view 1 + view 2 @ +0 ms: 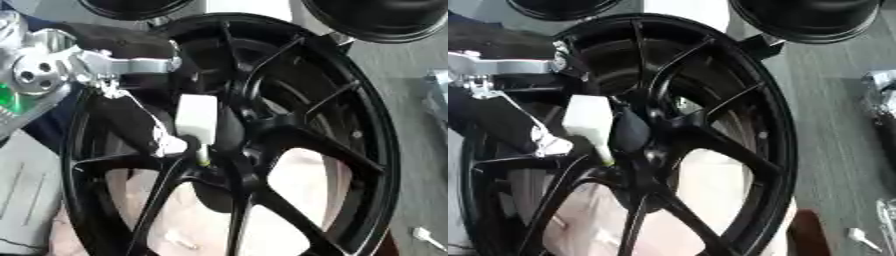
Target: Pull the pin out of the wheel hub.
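A large black spoked wheel (350,125) fills both views, its hub (229,167) near the middle. My left arm (52,70), silver at the joints, comes in from the left. My left hand (131,122) reaches down to the hub. A white block-shaped pin head (197,117) sits just above the hub, with a short yellow-green stem (203,157) below it. The pin head lies between a black finger with a silver tip (169,145) and a dark thumb (632,132), which pinch it. My right hand shows in neither view.
Two more black round wheels (394,20) (131,6) stand at the top edge. Grey floor (842,150) lies to the right, with a small white part (427,237) at lower right and a grey object (437,92) at the right edge. A grey panel (26,180) lies at the left.
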You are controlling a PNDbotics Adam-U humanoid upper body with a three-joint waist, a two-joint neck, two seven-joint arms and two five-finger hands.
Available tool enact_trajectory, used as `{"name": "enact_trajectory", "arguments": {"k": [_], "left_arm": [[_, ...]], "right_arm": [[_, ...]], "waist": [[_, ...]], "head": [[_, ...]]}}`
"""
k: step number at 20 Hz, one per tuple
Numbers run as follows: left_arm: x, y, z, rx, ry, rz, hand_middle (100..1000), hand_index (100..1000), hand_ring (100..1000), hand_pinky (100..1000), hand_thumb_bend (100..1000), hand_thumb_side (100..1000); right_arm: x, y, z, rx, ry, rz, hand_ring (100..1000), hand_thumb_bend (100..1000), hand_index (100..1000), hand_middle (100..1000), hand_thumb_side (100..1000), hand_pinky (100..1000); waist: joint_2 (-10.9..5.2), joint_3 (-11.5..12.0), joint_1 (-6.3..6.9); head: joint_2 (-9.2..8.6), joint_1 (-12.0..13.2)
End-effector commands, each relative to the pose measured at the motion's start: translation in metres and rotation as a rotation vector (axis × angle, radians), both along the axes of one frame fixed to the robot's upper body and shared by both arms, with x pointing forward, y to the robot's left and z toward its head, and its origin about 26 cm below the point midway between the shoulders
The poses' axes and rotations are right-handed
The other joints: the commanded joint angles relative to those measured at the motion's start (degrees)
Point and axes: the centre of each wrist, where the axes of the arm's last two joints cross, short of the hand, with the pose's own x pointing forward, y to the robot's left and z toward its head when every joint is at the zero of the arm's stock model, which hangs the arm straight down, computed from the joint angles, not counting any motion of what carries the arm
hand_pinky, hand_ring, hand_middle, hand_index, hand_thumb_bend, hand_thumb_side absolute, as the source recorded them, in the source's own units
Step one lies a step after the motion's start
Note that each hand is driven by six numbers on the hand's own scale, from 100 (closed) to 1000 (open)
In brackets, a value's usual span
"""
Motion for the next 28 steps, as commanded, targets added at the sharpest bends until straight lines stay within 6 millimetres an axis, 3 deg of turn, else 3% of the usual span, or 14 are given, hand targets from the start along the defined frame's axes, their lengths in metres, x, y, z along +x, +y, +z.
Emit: {"name": "enact_trajectory", "arguments": {"k": [1,11,12,22,28], "left_arm": [[-0.0024,0.0018,0.0065,0.017,0.065,0.076,497,700,610,755,335,377],[-0.0039,-0.0003,0.0067,0.012,0.070,0.062,493,691,606,751,334,363],[-0.0047,-0.0009,0.0073,0.010,0.069,0.056,458,622,568,721,322,241],[-0.0048,-0.0035,0.0073,-0.035,0.075,0.060,345,502,493,648,219,249],[-0.0046,-0.0049,0.0058,-0.052,0.075,0.064,322,468,482,635,217,257]], "right_arm": [[-0.0010,-0.0013,0.0061,-0.011,-0.020,-0.003,821,100,734,622,530,801],[-0.0010,-0.0014,0.0054,-0.005,-0.020,-0.006,821,100,734,622,531,801],[-0.0009,-0.0015,0.0053,-0.004,-0.019,-0.007,820,100,733,621,534,801],[-0.0004,-0.0023,0.0042,0.004,-0.017,-0.011,820,100,733,621,535,800],[-0.0004,-0.0025,0.0034,0.006,-0.015,-0.011,820,100,733,621,537,800]], "waist": [[-1.21,-0.2,-0.03],[-1.21,-0.2,-0.01],[-1.23,-0.3,0.03],[-1.46,-0.3,-0.07],[-1.60,-0.4,-0.11]], "head": [[-0.49,0.1],[-0.36,0.2],[-0.33,0.3],[-0.26,0.5],[-0.26,0.6]]}}
